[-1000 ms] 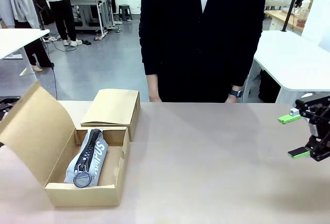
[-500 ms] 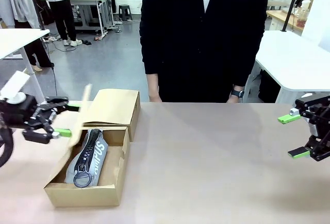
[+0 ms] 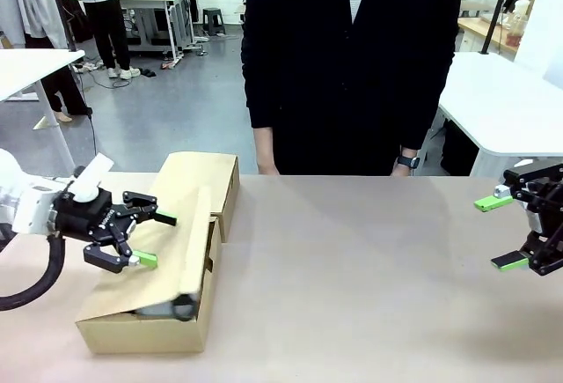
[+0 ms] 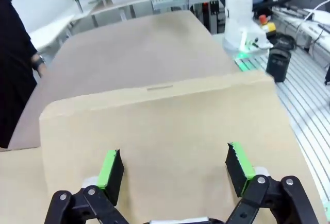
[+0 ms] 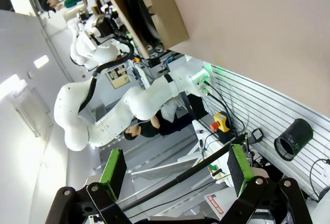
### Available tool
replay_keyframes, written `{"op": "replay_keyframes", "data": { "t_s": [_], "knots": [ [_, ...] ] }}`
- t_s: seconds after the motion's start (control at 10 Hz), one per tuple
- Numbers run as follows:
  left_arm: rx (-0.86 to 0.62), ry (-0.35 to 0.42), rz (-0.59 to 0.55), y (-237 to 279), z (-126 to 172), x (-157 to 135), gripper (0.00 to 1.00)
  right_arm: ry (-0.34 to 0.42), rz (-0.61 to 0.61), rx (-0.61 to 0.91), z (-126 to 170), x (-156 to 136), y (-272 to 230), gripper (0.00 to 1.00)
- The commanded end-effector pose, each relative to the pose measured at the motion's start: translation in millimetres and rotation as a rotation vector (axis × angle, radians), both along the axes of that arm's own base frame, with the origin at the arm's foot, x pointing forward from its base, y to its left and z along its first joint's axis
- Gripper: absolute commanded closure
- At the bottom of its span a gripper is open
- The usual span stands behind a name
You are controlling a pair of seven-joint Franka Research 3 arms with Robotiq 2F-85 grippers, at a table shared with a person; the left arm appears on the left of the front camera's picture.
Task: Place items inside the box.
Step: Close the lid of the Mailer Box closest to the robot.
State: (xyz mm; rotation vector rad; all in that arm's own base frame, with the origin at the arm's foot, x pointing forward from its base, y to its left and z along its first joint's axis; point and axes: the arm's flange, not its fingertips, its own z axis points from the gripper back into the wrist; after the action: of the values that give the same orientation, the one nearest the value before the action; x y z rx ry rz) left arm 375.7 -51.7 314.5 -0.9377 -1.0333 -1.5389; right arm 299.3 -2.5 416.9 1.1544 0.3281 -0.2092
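Your left gripper [image 3: 146, 239] has its jaws spread, straddling nothing, with the flap lid [image 3: 167, 242] of the box [image 3: 141, 330] slanting just ahead of them — push unevenly and the flap may buckle or shove the box along the surface [image 3: 369, 286]. The smaller box [image 3: 195, 182] sits just beyond. Your right gripper [image 3: 501, 232] hangs well apart, jaws also spread and empty.

The left hand [image 4: 172, 165], fingers spread, faces the box's flap lid [image 4: 165, 131].

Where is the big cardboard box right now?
In the front view the box sits at the table's near left, its flap lid tilted almost shut, beside the smaller cardboard box, with the left pincer against the lid.
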Motion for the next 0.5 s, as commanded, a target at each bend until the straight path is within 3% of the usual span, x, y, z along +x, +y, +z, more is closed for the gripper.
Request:
{"op": "replay_keyframes", "data": {
  "t_s": [0.0,0.4],
  "knots": [
    [0.103,-0.057,-0.011,-23.5,-24.4,-89.7,0.0,-0.01,-0.004,0.016,2.6,1.4,1.9,0.0],
    [0.167,-0.04,-0.018,-24.9,-31.2,-90.9,0.0,-0.01,-0.004,0.016,2.6,1.4,1.9,0.0]
  ]
}}
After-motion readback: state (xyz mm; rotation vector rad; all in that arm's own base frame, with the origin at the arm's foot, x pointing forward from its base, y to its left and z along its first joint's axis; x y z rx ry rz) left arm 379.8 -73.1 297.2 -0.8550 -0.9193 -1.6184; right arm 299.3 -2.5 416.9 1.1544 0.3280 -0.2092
